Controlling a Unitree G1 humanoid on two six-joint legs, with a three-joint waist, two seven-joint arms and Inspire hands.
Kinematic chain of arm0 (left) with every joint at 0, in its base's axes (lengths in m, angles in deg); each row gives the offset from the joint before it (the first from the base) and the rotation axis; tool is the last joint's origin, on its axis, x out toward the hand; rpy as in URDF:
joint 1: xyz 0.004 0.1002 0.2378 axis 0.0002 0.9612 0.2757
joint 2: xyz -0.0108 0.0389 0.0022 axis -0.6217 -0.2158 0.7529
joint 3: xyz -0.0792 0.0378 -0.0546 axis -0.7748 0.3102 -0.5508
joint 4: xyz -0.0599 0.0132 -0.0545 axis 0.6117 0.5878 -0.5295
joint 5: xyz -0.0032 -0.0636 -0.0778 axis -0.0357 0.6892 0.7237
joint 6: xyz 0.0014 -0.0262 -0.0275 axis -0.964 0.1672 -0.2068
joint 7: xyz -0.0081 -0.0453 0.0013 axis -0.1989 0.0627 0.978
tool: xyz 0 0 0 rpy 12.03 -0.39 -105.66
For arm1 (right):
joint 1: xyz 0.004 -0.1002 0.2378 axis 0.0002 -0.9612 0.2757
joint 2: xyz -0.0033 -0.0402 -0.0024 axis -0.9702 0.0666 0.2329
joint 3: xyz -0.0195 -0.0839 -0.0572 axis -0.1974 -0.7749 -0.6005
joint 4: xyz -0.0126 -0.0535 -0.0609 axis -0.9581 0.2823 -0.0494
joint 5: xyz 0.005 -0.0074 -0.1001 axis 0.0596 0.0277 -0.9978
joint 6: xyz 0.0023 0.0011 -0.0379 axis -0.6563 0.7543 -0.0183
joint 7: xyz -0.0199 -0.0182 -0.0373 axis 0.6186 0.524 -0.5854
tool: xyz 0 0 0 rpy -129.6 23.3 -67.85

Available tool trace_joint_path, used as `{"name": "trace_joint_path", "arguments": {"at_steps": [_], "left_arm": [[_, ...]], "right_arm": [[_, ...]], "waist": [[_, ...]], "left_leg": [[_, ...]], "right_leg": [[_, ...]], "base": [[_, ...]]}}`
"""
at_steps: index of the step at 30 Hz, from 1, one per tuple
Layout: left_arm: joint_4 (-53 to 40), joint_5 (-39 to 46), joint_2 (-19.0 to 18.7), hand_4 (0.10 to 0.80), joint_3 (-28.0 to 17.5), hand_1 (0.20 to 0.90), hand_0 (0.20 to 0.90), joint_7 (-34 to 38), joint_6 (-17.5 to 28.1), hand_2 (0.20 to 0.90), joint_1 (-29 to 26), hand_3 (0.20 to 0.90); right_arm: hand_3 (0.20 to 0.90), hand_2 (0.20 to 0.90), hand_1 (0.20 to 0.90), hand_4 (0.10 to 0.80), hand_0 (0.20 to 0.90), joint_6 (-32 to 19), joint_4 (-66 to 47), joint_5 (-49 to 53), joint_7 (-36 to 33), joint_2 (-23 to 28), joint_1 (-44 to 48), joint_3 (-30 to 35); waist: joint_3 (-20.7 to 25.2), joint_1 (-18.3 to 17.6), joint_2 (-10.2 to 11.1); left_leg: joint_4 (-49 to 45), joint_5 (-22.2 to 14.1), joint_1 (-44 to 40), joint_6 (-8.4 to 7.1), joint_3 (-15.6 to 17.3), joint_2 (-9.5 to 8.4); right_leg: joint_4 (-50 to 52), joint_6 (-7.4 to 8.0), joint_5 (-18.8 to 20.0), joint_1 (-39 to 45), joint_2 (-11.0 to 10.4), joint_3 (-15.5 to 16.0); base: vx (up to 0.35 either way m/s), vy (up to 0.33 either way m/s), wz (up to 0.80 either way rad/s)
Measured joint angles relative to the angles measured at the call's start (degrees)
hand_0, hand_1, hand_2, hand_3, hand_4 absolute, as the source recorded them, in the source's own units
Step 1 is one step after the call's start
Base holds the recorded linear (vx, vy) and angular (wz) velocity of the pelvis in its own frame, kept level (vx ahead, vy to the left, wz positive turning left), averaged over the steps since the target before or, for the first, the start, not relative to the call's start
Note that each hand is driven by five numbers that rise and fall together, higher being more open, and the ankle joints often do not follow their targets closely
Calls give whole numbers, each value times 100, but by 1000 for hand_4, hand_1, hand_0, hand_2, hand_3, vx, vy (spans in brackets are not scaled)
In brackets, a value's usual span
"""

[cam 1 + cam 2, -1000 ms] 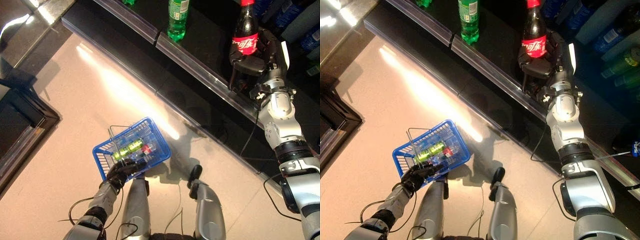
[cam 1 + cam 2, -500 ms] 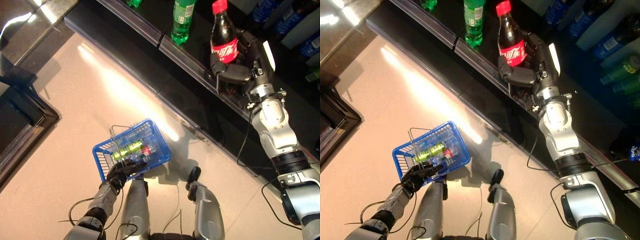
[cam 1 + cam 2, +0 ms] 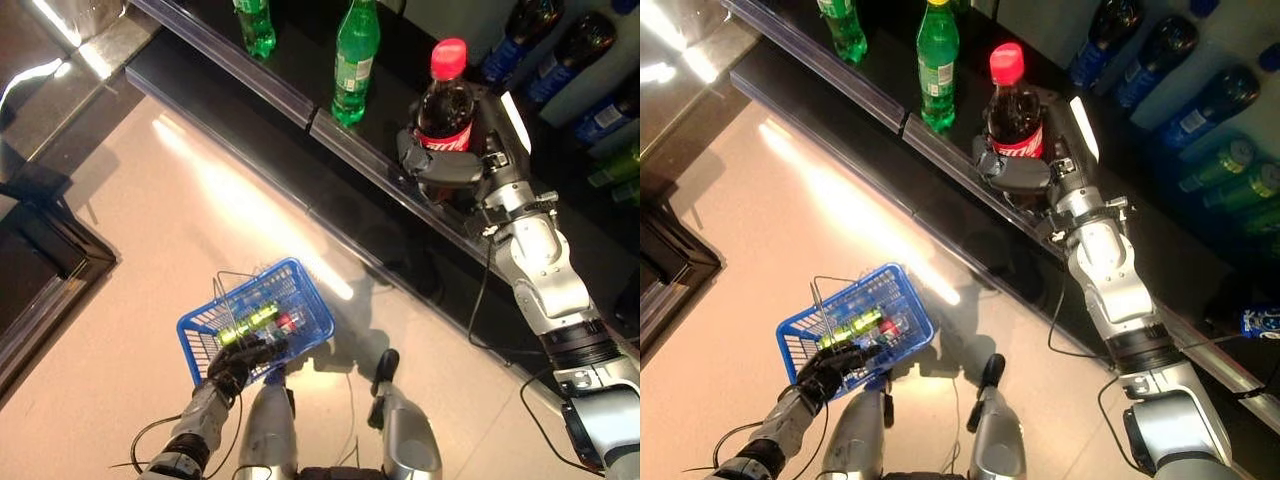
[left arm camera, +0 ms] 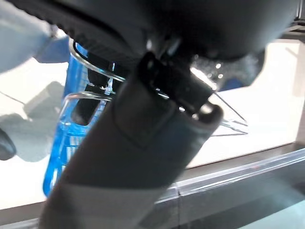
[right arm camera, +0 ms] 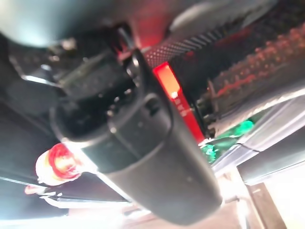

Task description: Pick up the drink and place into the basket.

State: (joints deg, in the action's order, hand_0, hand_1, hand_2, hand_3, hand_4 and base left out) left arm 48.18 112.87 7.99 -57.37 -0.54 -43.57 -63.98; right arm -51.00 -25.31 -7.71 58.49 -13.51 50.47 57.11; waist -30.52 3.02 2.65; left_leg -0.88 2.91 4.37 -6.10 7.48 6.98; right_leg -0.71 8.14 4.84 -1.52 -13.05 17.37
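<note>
A dark cola bottle (image 3: pixel 443 105) with a red cap and red label is held upright in my right hand (image 3: pixel 462 165), whose fingers and thumb curl round its lower body, above the front lip of the black shelf (image 3: pixel 330 128). In the right wrist view the red cap (image 5: pixel 56 163) and red label (image 5: pixel 174 100) show past the thumb. Low on the floor side, my left hand (image 3: pixel 238 360) is shut on the wire handle of a blue basket (image 3: pixel 200 335). The basket holds a green bottle (image 3: pixel 250 322) and a small red item.
Two green bottles (image 3: pixel 352 62) (image 3: pixel 254 26) stand on the black shelf. Blue and green bottles (image 3: pixel 1200 105) lie on the shelving further right. A dark frame (image 3: pixel 45 255) borders the pale floor at the left.
My right hand has carried the cola bottle leftward, away from the shelf back toward its front edge. The camera has tilted, showing more of the shelves. The left hand still holds the basket.
</note>
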Motion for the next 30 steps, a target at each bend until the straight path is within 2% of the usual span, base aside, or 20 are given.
{"name": "trace_joint_path", "arguments": {"at_steps": [5,12,23,25,30], "left_arm": [[-39,-17,15,100,-76,300,300,-40,-3,300,145,200],[-417,-119,26,100,-208,300,300,-85,-42,300,445,200],[-1070,227,38,100,-226,300,300,-104,-205,300,554,200],[-1267,329,43,100,-226,300,300,-108,-253,300,560,200],[-1725,516,51,100,-226,300,300,-231,-268,300,656,200]], "right_arm": [[200,300,300,100,300,96,-367,2,112,0,-145,182],[200,300,300,100,300,238,-518,5,256,0,-197,334],[200,300,300,100,300,319,-905,32,348,-5,-647,505],[200,300,300,100,300,350,-905,31,345,-45,-717,529],[200,300,300,100,300,403,-990,31,337,-209,-883,530]], "waist": [[13,-13,17],[126,5,28],[316,5,59],[316,9,59],[320,150,62]], "left_leg": [[237,22,-374,5,28,-34],[496,41,-866,24,263,-44],[507,80,-938,33,259,-56],[507,118,-936,36,254,-52],[507,153,-928,33,213,-52]], "right_leg": [[-196,21,13,374,-1,118],[-377,23,15,841,13,151],[-409,24,15,1011,13,318],[-410,24,15,1068,19,433],[-410,24,15,1087,24,452]], "base": [[123,7,3],[91,9,2],[5,10,5],[10,7,18],[1,13,5]]}}
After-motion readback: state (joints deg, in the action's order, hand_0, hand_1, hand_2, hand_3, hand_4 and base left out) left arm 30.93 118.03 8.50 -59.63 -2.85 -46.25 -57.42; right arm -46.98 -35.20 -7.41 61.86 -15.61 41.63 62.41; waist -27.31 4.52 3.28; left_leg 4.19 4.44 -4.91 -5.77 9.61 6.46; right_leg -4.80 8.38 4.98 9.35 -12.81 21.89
